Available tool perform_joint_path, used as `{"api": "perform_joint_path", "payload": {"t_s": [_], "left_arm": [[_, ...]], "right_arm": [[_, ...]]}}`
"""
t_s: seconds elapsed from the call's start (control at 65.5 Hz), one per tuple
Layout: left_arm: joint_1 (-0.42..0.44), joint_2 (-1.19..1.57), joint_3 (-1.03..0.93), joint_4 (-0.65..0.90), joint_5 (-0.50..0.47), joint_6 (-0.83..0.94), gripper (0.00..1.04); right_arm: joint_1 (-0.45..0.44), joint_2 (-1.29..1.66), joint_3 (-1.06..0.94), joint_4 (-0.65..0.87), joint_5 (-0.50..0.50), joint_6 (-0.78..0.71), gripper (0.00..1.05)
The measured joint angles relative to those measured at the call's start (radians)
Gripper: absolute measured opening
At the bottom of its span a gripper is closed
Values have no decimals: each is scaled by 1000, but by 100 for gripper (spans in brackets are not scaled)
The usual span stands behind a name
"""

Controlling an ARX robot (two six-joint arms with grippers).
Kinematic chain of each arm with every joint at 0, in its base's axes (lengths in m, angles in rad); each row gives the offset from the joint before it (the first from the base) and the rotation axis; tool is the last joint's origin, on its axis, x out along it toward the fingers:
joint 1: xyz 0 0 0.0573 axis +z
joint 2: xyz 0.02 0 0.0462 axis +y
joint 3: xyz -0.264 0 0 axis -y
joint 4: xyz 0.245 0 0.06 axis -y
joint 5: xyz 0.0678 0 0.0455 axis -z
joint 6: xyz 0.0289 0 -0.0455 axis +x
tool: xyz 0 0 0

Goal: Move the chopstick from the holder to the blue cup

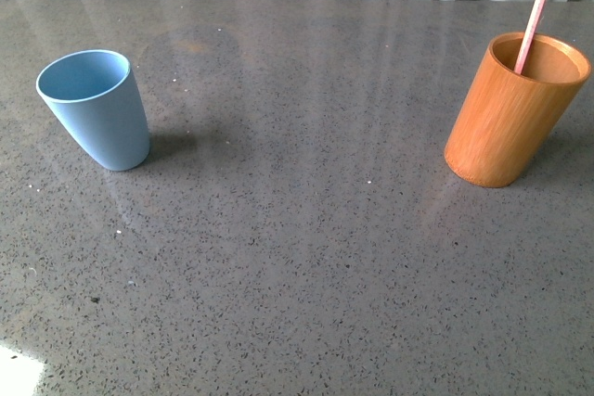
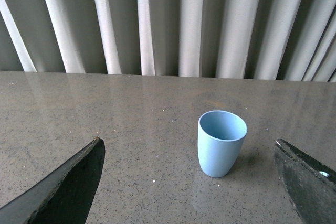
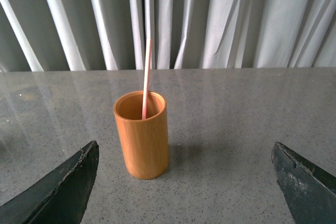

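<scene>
The light blue cup stands empty and upright at the left of the grey table. At the right stands the orange-brown holder, with one pale pink chopstick leaning up out of it. Neither arm shows in the front view. My left gripper is open, its dark fingers wide apart, short of the cup. My right gripper is open too, well back from the holder, with nothing between its fingers.
The speckled grey table stretches between cup and holder. Pale pleated curtains hang behind its far edge.
</scene>
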Motion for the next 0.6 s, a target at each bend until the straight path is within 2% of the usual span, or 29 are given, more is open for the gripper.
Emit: {"api": "perform_joint_path", "payload": {"t_s": [0.596], "left_arm": [[0, 0, 0, 0, 0, 0, 96]], "right_arm": [[0, 0, 0, 0, 0, 0, 96]]}}
